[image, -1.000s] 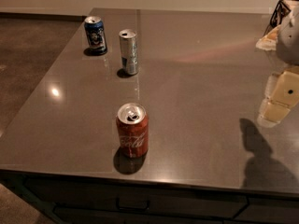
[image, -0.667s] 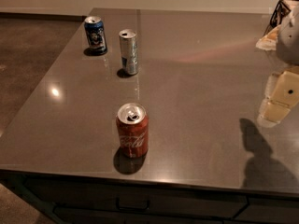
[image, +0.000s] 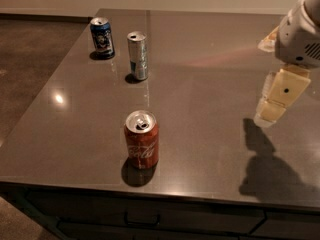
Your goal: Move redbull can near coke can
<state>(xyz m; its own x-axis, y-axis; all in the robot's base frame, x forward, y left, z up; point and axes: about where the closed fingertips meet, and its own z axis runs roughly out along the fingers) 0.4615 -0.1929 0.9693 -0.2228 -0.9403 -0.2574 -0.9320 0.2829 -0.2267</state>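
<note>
Arm's crept a little to the left since a second ago, so more of it is in view on the right side now; the cans haven't budged at all.

The gripper [image: 272,106] hangs above the right part of the table [image: 210,84], well apart from every can, with its cream-coloured end pointing down and to the left. Honestly can't tell from this angle whether it's spread or closed. Its shadow [image: 270,169] falls on the tabletop just below and toward the front edge.

The redbull can [image: 137,56] stands upright toward the back left of the table, well away from the gripper. Just beside it, further back and to the left, is a dark blue can [image: 102,36], also upright, and the two aren't touching.

The coke can [image: 142,140] stands upright near the front edge, tab opening facing up, roughly in line with the redbull can but well apart from it.

Left of the table you can see brownish floor [image: 30,59], and a dark cabinet front [image: 150,219] runs under the front edge.
</note>
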